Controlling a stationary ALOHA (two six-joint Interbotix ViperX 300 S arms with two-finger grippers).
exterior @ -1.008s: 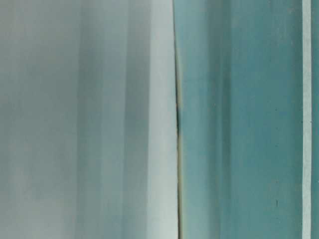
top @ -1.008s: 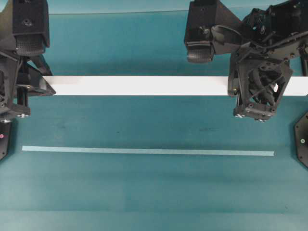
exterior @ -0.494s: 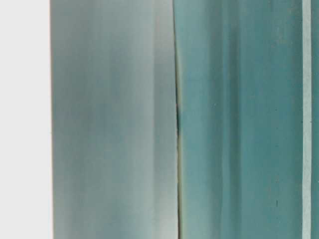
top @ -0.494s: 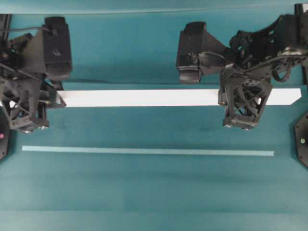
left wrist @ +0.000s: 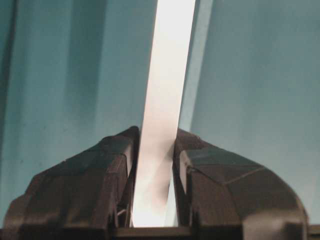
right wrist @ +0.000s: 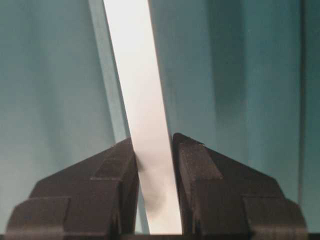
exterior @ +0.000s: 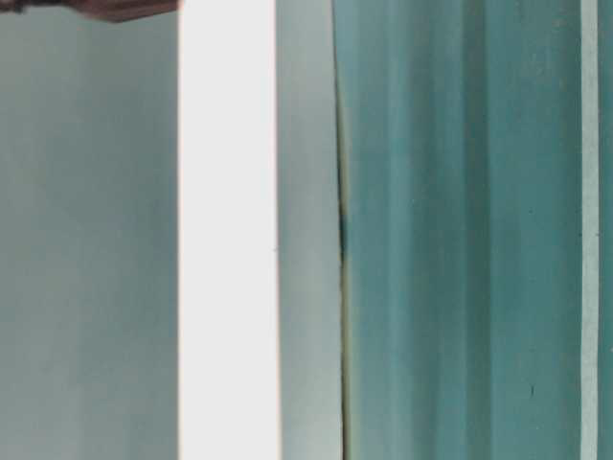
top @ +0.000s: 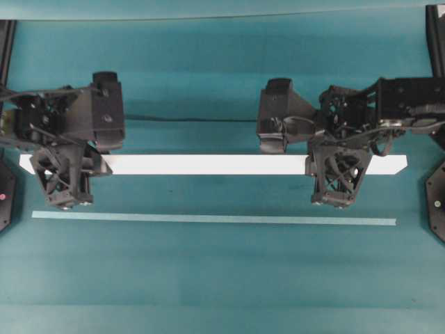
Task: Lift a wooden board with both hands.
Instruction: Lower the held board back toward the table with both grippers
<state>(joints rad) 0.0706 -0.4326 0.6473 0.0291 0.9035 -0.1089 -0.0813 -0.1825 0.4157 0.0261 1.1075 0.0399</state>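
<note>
The wooden board (top: 208, 165) is a long white plank running left to right across the overhead view. It also shows in the table-level view (exterior: 228, 240). My left gripper (top: 66, 167) is shut on the board near its left end. In the left wrist view the black fingers (left wrist: 117, 155) press both sides of the board (left wrist: 170, 75). My right gripper (top: 337, 165) is shut on the board near its right end. In the right wrist view it (right wrist: 154, 145) clamps the board (right wrist: 135, 75). A pale strip lies beside the board in both wrist views.
A thin pale teal strip (top: 208, 218) lies on the teal table (top: 222, 278) in front of the board, parallel to it. It also shows in the table-level view (exterior: 589, 240). Black arm bases stand at the left edge (top: 3, 195) and right edge (top: 437, 202).
Both grippers and the board have moved toward the front of the overhead view and look smaller. The board's two ends have come into view. The board has entered the table-level view.
</note>
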